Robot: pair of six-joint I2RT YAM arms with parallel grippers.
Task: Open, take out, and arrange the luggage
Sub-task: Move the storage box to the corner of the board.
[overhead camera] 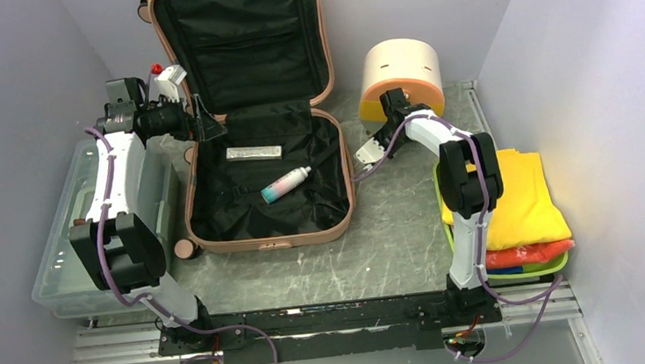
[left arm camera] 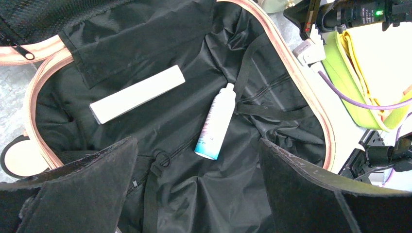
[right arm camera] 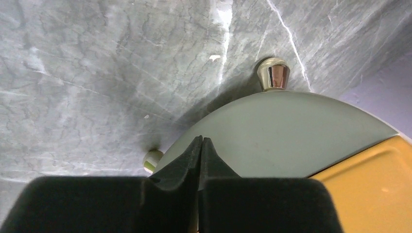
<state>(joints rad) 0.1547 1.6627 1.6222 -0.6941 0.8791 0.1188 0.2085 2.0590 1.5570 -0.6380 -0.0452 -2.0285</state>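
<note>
Though dull grey overall, shows white marble-like veining across the matte, flat table point(overhead camera: 394, 229), boxed in by plain pale lilac walls at the left, right and top of the overhead frame. Ends near the bottom edge in a metal rail point(overhead camera: 113, 348) running beside both arm bases.

Finds the luggage point(overhead camera: 242, 57) at upper centre of that frame, open: salmon-pink hard shell with rounded corners, lid propped upright against the back wall, base flat on the table, both halves lined in creased black fabric. Holds in the base a flat white rectangular box point(overhead camera: 254, 153) and, just below and right of it but not touching, a slim cylindrical bottle point(overhead camera: 286, 184) fading from pink to teal, lying on its side. Shows black straps crossing the lining in the left wrist view.

Places the left gripper point(overhead camera: 205, 123) at the left rim of the base. Spreads its black padded fingers point(left arm camera: 82, 189) wide in the left wrist view, with nothing between them, above the lining.

Sets the right gripper point(overhead camera: 393, 105) against a round cream-and-orange case point(overhead camera: 399, 70) right of the luggage. Presses the soft black pads point(right arm camera: 170, 194) together in the right wrist view, tips meeting over a smooth pale grey curved panel beside a shiny metal stud point(right arm camera: 273, 75); cannot tell about any thin thing pinched between.

Adds a clear plastic bin point(overhead camera: 61, 258) at far left under the left arm, and a lime-green tray point(overhead camera: 562, 262) at right, stacked with folded yellow cloth point(overhead camera: 518, 191) over red.
</note>
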